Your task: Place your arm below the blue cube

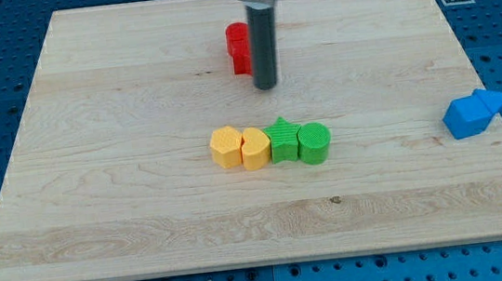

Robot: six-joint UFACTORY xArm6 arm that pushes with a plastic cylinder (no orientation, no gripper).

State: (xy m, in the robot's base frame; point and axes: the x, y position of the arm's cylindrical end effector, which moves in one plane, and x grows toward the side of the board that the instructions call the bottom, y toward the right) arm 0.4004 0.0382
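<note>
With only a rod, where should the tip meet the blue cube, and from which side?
No gripping is possible; the rod only pushes. The blue cube touches another blue block at its upper right, so its lower face is free. My tip is far to its left; I would approach from the view's bottom.

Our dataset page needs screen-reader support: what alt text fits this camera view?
My tip is moving beside a red block near the wooden board's top, far from the blue blocks at its right edge. Two yellow blocks and two green blocks line up mid-board.

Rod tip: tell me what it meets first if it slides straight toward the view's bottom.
My tip would likely meet the green star block in the yellow-and-green row; depth makes that uncertain.
</note>
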